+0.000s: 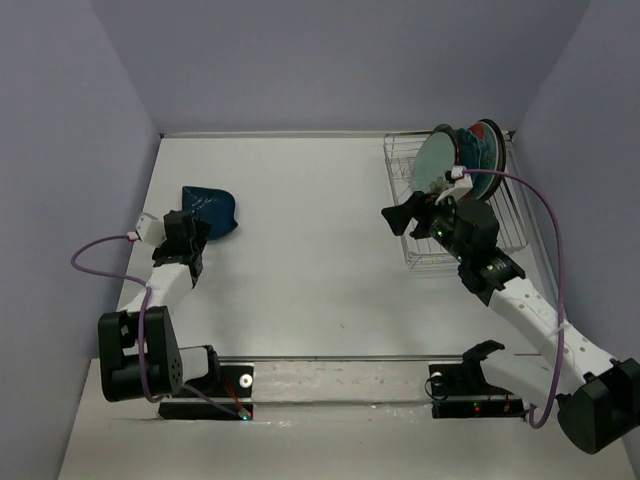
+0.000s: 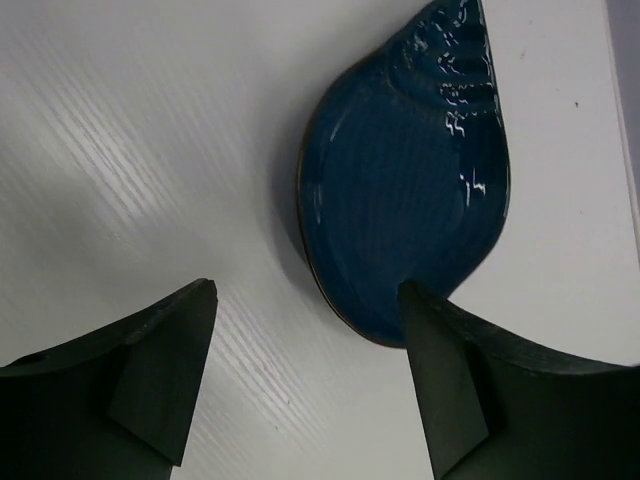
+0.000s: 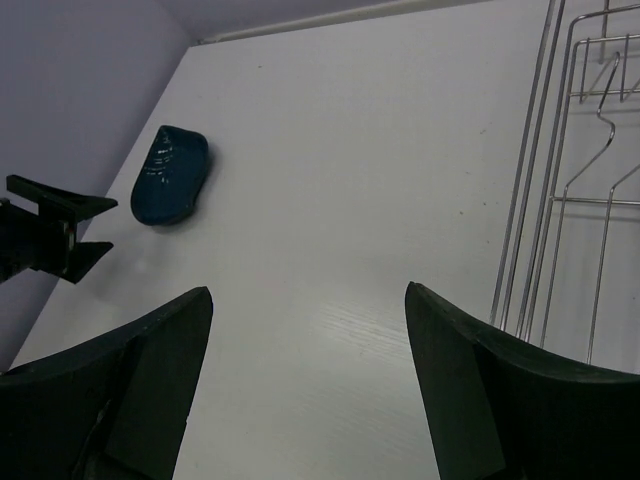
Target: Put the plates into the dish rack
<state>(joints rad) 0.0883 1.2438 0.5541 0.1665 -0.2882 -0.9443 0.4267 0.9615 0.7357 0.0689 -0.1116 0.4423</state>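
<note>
A navy teardrop-shaped plate (image 1: 212, 210) lies flat on the white table at the left; it also shows in the left wrist view (image 2: 410, 190) and the right wrist view (image 3: 170, 175). My left gripper (image 2: 305, 305) is open and empty, just short of the plate's near edge. The silver wire dish rack (image 1: 418, 250) stands at the far right and holds several plates on edge, a pale mint one (image 1: 436, 160) in front. My right gripper (image 3: 308, 300) is open and empty above the table, just left of the rack's wires (image 3: 530, 190).
The table's back edge meets a purple wall. The purple side walls close in on both sides. A metal rail with the arm bases runs along the near edge (image 1: 340, 375).
</note>
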